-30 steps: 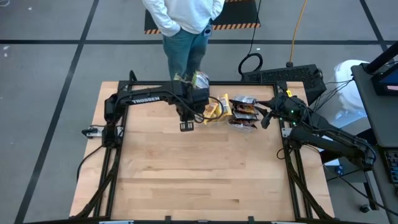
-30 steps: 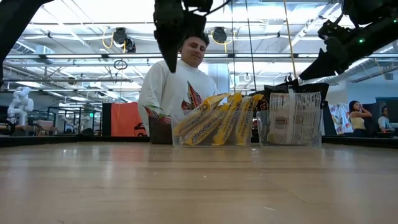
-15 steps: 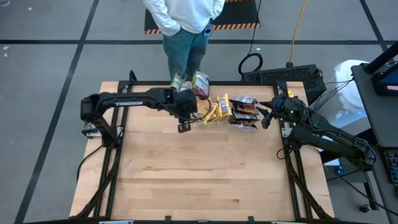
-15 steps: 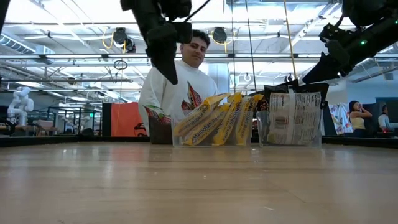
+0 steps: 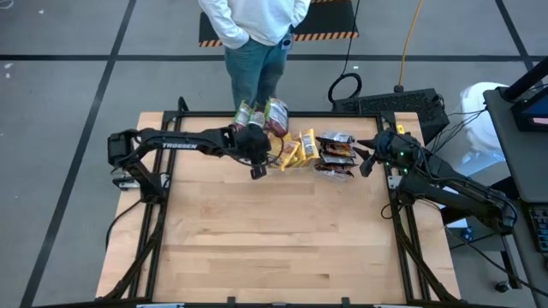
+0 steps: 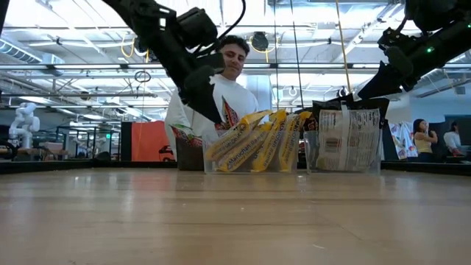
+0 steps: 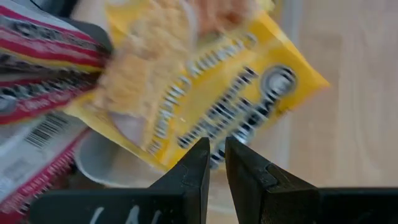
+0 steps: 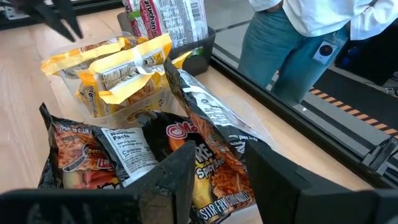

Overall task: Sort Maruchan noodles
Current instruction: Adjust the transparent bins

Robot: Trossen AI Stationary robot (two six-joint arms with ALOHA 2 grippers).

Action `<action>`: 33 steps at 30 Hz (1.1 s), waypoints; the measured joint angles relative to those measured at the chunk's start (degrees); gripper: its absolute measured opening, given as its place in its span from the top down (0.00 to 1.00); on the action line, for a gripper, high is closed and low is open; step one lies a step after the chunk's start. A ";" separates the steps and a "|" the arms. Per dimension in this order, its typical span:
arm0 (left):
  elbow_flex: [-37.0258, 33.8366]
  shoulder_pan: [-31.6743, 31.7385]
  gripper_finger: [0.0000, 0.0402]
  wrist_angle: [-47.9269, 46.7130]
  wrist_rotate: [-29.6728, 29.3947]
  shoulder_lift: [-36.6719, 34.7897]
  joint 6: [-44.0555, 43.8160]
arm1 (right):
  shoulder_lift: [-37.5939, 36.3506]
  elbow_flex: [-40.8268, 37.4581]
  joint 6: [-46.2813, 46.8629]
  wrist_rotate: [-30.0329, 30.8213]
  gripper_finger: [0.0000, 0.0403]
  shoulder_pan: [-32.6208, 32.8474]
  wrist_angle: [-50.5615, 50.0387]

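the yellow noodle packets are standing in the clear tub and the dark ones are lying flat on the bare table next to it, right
Not quite. The dark brown-black crinkly noodle packets stand in their own clear plastic tub, as the low view shows. The yellow crinkly packets do stand in the neighbouring tub.

Table (image 5: 274,231): fills centre and lower frame of the high view.
Noodle packets (image 5: 297,151): standing in a tub at the table's upper edge, centre.
Second packet group (image 5: 335,154): just right of the first.
Third group (image 5: 276,114): upper left of the first, at the table edge.
Left gripper (image 5: 258,171): just left of the first group.
Right gripper (image 5: 366,162): right of the second group.
Person (image 5: 257,34): above the table, top centre.
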 joint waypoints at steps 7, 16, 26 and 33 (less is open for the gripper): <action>-1.60 1.97 0.86 4.07 0.01 0.00 -1.37 | 0.00 0.00 0.00 -0.19 0.67 0.00 0.00; -1.63 2.15 0.86 -1.67 0.04 1.02 -3.93 | 0.00 0.00 0.00 -0.24 0.67 0.00 0.00; -1.53 2.16 0.86 -3.02 -0.02 1.84 -5.09 | 0.00 0.00 -0.01 -0.25 0.67 0.00 -0.03; -1.44 2.18 0.86 -6.15 -0.18 1.79 -5.41 | 0.00 0.00 -0.09 -0.24 0.67 0.00 -1.07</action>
